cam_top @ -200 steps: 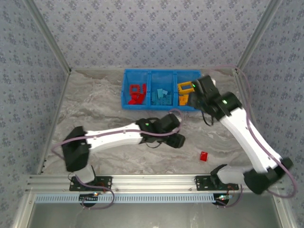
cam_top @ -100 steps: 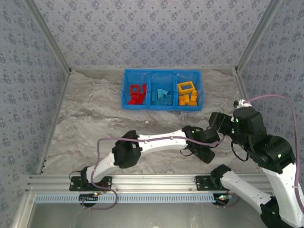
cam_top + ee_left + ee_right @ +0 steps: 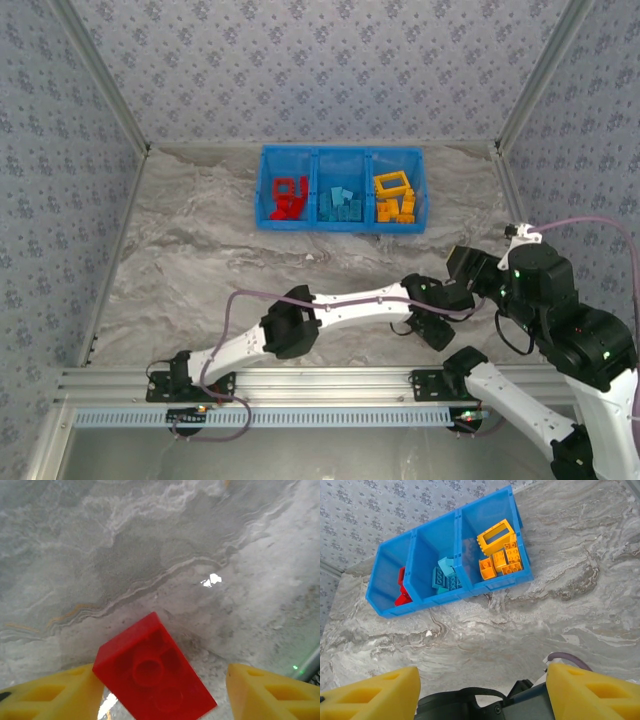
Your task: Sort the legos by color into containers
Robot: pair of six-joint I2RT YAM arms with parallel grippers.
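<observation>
- At the near right of the table [image 3: 200,250], the left gripper [image 3: 432,325] is set low around a loose red brick [image 3: 152,677].
- In the left wrist view the brick is seen lying flat, hollow underside up, skewed between the yellow fingers [image 3: 55,692]. One finger is touching it or all but touching it, and the other is apart from it.
- The left gripper is therefore judged released and not yet clenched on the brick.
- For a sound grip, the wrist should be turned until the pads are squared to two opposite flat sides. Otherwise a corner is likely to be caught and the brick spun out.
- The fingers should be held down at the table so that the sides are taken low down. They should be closed slowly, so that the brick is centred rather than shoved.
- The right gripper [image 3: 482,670] is spread wide with nothing between its fingers and is raised close by. Room should be left for the lift.
- The tray [image 3: 342,150] is well apart at the far side. The brick is meant for the left compartment, where the red legos [image 3: 288,197] are already gathered.
</observation>
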